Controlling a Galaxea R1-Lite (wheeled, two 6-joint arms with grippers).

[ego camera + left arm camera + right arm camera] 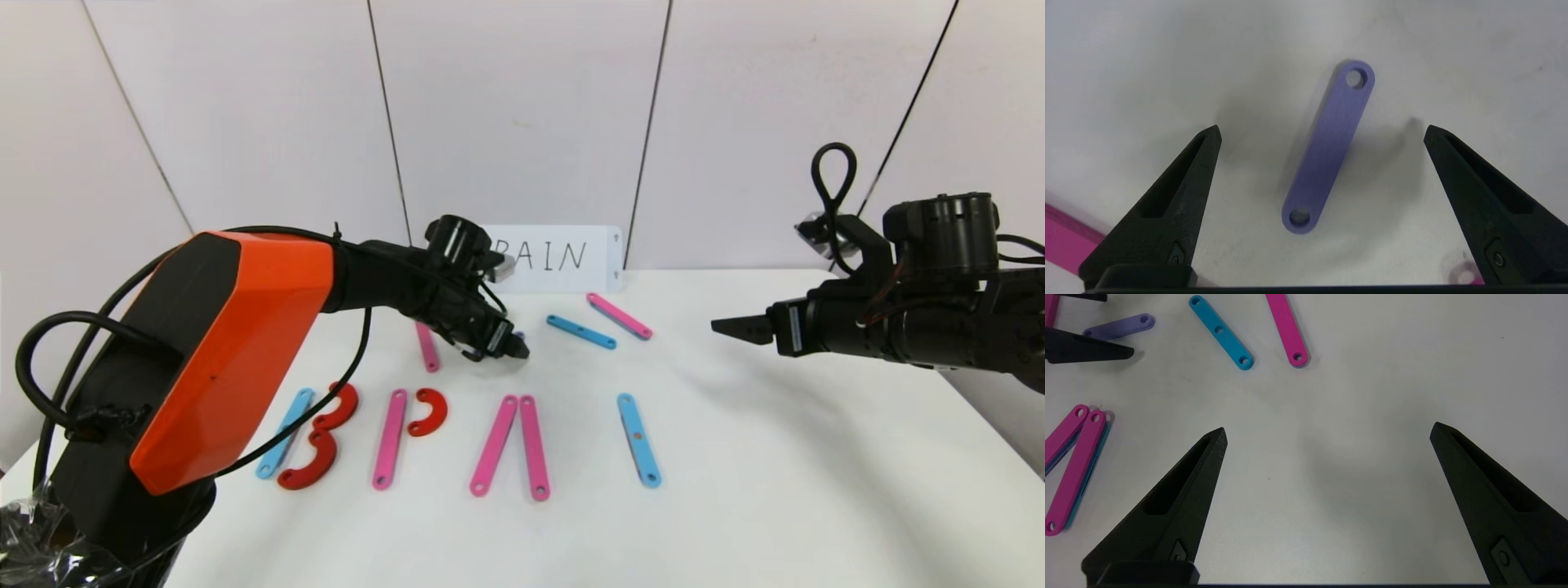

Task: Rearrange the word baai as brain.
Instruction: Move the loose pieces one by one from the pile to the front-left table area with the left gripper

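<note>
Left gripper [1323, 130] fingers wide over purple bar [1329, 147]

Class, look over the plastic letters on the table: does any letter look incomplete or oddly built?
Yes. The second letter has a pink bar and a red curve but no slanted leg, so it reads P. The pink A lacks a crossbar. The open left end effector hovers over a loose purple bar.
</note>
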